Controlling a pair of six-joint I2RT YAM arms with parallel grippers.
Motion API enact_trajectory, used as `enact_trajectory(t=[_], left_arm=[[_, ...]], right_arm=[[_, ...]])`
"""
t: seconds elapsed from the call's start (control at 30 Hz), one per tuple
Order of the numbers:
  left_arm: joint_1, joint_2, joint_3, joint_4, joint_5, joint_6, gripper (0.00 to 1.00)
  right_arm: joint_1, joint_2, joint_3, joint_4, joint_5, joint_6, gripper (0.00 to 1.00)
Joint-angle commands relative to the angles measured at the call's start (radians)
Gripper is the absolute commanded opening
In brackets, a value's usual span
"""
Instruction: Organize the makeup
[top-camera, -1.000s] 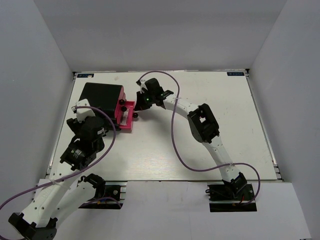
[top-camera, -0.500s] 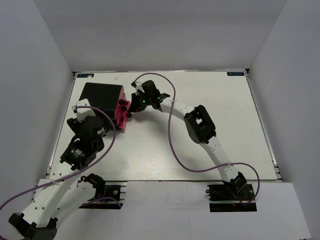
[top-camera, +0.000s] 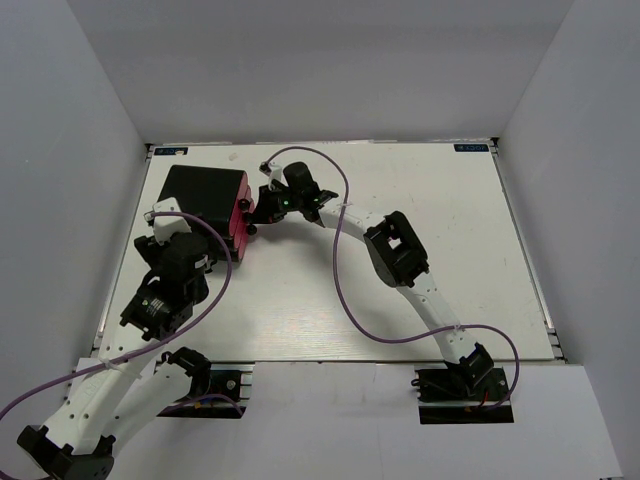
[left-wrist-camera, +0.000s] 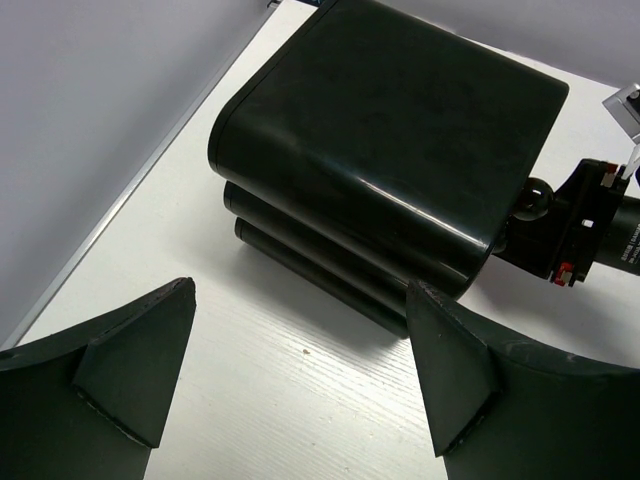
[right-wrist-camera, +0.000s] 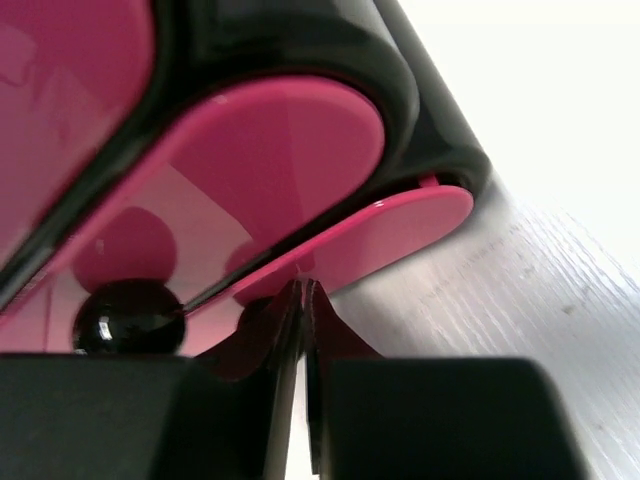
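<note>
**Right gripper at the pink face of the case, left gripper standing off**

- Case (top-camera: 200, 190): black, rounded, at the far left of the table (top-camera: 450, 200). Its pink fronts (top-camera: 240, 224) face right, toward the table's middle. From the left wrist the case shows as stacked black tiers, the top one glossy.
- Right gripper (top-camera: 258, 203): reaches across from the right, with its tip against the pink side of the case. In its own wrist view the fingers are clenched, with only a hairline slit between them and nothing seen in it. Their tips meet at the edge of the lowest pink front. That front juts out a little past the curved one above it.
- Knob (right-wrist-camera: 128, 318): a black ball, just left of the fingertips and sitting on the pink face.
- Left gripper (left-wrist-camera: 295, 385): jaws released, spread wide. It hangs over bare table on the near side of the case, apart from it, and holds nothing.
- Makeup: none shows in any view. Whether it lies inside the case cannot be told.
</note>
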Motion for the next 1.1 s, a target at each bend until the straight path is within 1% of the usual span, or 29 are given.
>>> enact_trajectory(t=[0.0,0.13,0.27,0.37,0.47,0.5,0.53,0.63,0.67,0.73,0.77,0.8,0.83,0.87,0.9,0.93,0.97,1.0,1.03,1.07], left_arm=[[0.006,0.0,-0.012,0.014,0.007,0.008,0.95],[0.006,0.0,-0.012,0.016,0.008,0.01,0.95],[0.006,0.003,-0.012,0.019,0.01,0.01,0.95],[0.006,-0.006,-0.012,0.019,0.014,0.008,0.95],[0.006,-0.025,-0.015,0.021,0.028,0.013,0.95],[0.006,-0.031,-0.016,0.028,0.034,0.017,0.95],[0.006,-0.035,-0.019,0.033,0.043,0.019,0.95],[0.006,-0.054,-0.032,0.059,0.112,0.04,0.96],[0.006,-0.057,-0.035,0.08,0.178,0.057,0.96],[0.006,-0.068,-0.053,0.112,0.288,0.088,0.97],[0.006,-0.071,-0.056,0.138,0.353,0.117,0.98],[0.006,-0.068,-0.062,0.152,0.499,0.135,0.98],[0.006,-0.065,-0.065,0.162,0.578,0.151,0.98],[0.006,-0.058,-0.07,0.18,0.655,0.181,0.98],[0.006,-0.046,-0.073,0.194,0.804,0.2,0.98],[0.006,-0.037,-0.075,0.2,0.877,0.212,0.98],[0.006,-0.026,-0.075,0.211,0.952,0.235,0.98],[-0.003,-0.017,-0.075,0.215,1.055,0.243,0.98],[-0.003,0.006,-0.075,0.22,1.083,0.249,0.98],[-0.003,0.02,-0.072,0.223,1.114,0.255,0.98]], right_arm=[[0.018,0.021,0.051,0.081,-0.072,0.015,0.14],[0.018,0.027,0.054,0.098,-0.092,0.016,0.19],[0.015,0.013,0.042,0.058,-0.056,-0.005,0.18],[0.005,-0.036,-0.013,-0.003,-0.007,-0.039,0.15],[-0.004,-0.126,-0.117,-0.037,0.069,-0.088,0.15],[-0.01,-0.183,-0.145,-0.048,0.086,-0.1,0.15],[-0.012,-0.209,-0.2,-0.056,0.104,-0.113,0.15],[-0.038,-0.324,-0.283,-0.091,0.159,-0.171,0.16],[-0.056,-0.385,-0.335,-0.091,0.184,-0.21,0.18],[-0.068,-0.447,-0.375,-0.179,0.21,-0.281,0.22],[-0.087,-0.511,-0.412,-0.207,0.25,-0.347,0.31],[-0.091,-0.542,-0.424,-0.238,0.274,-0.363,0.38],[-0.097,-0.576,-0.435,-0.316,0.322,-0.383,0.43],[-0.108,-0.64,-0.455,-0.348,0.343,-0.398,0.49],[-0.117,-0.672,-0.466,-0.382,0.388,-0.398,0.5],[-0.122,-0.708,-0.48,-0.437,0.476,-0.398,0.52],[-0.124,-0.787,-0.495,-0.463,0.516,-0.427,0.58],[-0.127,-0.827,-0.544,-0.471,0.558,-0.458,0.64],[-0.13,-0.878,-0.582,-0.473,0.665,-0.473,0.69],[-0.131,-0.983,-0.627,-0.438,0.704,-0.491,0.69]])
